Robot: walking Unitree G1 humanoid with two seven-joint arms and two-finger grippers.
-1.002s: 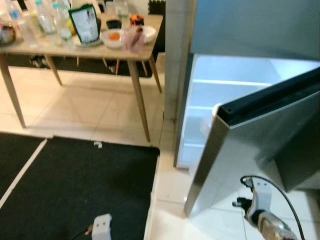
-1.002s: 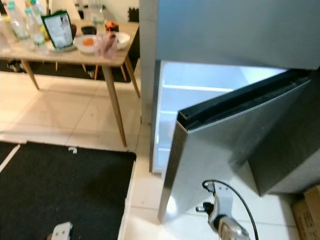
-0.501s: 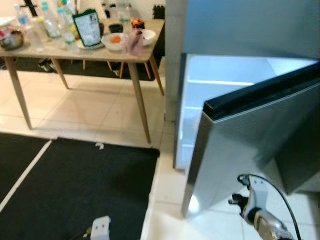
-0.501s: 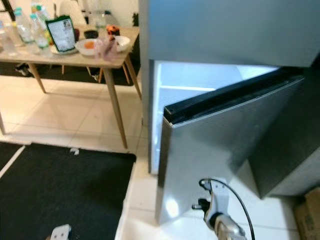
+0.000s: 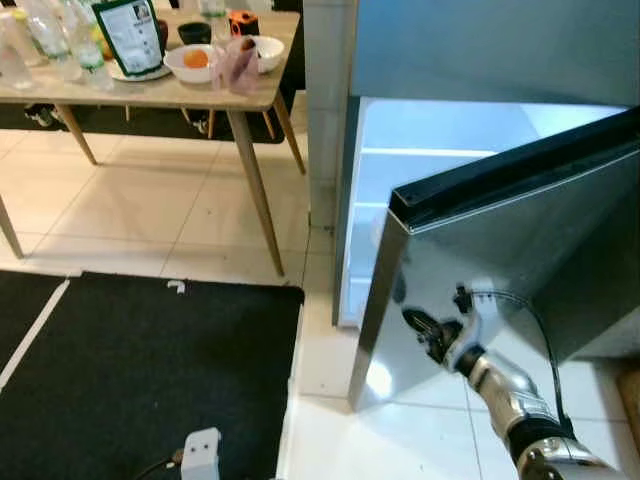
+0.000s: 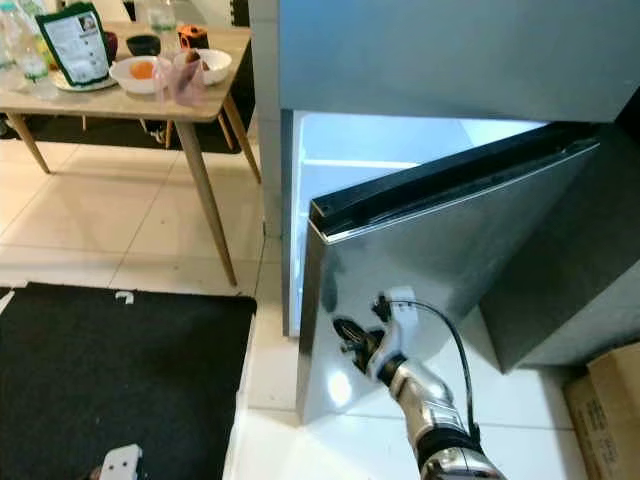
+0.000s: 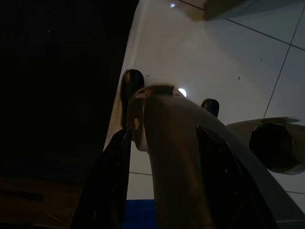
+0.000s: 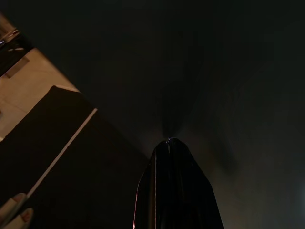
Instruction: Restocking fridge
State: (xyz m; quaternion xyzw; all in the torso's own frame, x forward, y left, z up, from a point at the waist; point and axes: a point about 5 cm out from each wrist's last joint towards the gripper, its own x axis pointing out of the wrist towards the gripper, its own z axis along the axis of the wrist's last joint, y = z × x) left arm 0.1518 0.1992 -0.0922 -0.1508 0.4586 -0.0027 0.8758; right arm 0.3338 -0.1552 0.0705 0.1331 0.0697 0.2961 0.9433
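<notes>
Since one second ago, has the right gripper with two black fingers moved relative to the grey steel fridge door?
Yes. The right gripper has risen from the white floor tiles and now reaches the outer face of the grey steel fridge door near its lower free edge.

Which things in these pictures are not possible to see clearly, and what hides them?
- Fridge interior: head views; the half-open fridge door covers the lower shelves.
- Right end effector: against the door's outer face; too small in head views, right wrist view too dark to show contact.
- Left end effector: left wrist view; finger gap in shade.
- Table items: cut by top edge, labels too small.
</notes>
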